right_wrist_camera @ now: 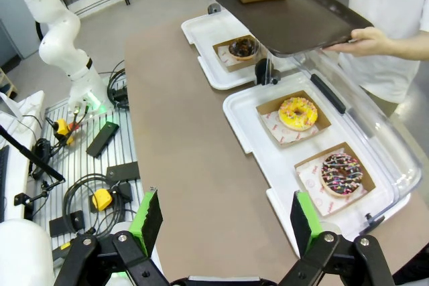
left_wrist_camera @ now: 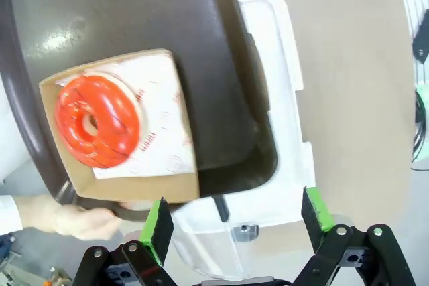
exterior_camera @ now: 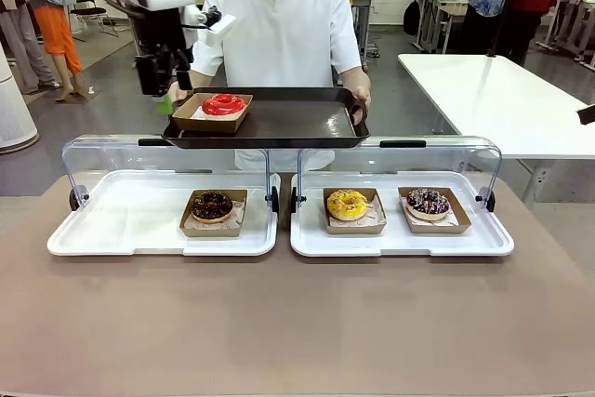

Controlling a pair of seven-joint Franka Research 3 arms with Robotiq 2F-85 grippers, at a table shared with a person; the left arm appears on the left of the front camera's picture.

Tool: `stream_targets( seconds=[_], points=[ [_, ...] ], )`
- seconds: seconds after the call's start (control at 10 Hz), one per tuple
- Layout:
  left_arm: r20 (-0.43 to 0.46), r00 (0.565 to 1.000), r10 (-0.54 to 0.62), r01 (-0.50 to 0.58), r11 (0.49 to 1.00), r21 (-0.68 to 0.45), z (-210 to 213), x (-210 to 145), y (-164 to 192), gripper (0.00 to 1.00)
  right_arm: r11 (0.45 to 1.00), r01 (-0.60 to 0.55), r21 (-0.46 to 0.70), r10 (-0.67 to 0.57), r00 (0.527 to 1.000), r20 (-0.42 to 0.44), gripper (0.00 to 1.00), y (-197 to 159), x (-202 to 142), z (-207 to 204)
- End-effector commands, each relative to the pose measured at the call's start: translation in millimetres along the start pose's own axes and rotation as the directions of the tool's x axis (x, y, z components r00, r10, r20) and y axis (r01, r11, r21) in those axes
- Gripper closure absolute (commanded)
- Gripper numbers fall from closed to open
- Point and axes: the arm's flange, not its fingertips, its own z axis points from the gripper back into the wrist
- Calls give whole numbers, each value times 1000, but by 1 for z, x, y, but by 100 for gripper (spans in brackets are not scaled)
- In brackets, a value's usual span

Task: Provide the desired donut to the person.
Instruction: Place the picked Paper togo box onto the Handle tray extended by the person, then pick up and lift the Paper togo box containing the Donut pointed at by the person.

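Note:
The person (exterior_camera: 279, 34) in a white T-shirt stands at the far side and holds a dark brown tray (exterior_camera: 288, 123) in both hands. On the tray's left end lies a red-glazed donut (exterior_camera: 224, 104) in a cardboard tray. My left gripper (exterior_camera: 167, 99) hangs open just left of that donut and holds nothing. In the left wrist view the red donut (left_wrist_camera: 97, 120) lies above my open left gripper (left_wrist_camera: 237, 218), and the person's hand (left_wrist_camera: 67, 216) grips the tray's edge. My right gripper (right_wrist_camera: 224, 226) is open and empty, high over the table's near right side.
Two white trays (exterior_camera: 139, 230) with raised clear lids stand on the table. The left one holds a chocolate donut (exterior_camera: 213, 206). In the right one are a yellow donut (exterior_camera: 348, 204) and a sprinkled chocolate donut (exterior_camera: 428, 201). A white table (exterior_camera: 502, 99) stands at the back right.

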Motion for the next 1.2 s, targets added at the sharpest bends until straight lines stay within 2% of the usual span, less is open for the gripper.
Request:
stream_targets(
  seconds=[0.0, 0.2, 0.4, 0.7, 0.8, 0.9, 1.1],
  points=[
    [62, 998, -25, 23, 999, 30, -2, -32, -48, 0, 1000, 6, 4, -6, 1000, 3, 0, 0, 0, 0],
    [87, 996, -34, 30, 999, 45, 0, -57, -84, 0, 1000, 6, 4, -6, 1000, 3, 0, 0, 0, 0],
    [64, 998, -5, 1, 998, 61, -7, -83, -112, 0, 1000, 6, 4, -6, 1000, 3, 0, 0, 0, 0],
    [63, 997, 41, -43, 999, 29, -24, -102, -120, 0, 1000, 6, 4, -6, 1000, 3, 0, 0, 0, 0],
    [29, 999, 45, -46, 999, 18, -26, -105, -117, 0, 1000, 6, 4, -6, 1000, 3, 0, 0, 0, 0],
    [61, 997, 45, -45, 999, 10, -19, -102, -118, 0, 1000, 6, 4, -6, 1000, 3, 0, 0, 0, 0],
    [61, 997, 45, -45, 999, 10, -19, -102, -118, 0, 1000, 6, 4, -6, 1000, 3, 0, 0, 0, 0]
  ],
)
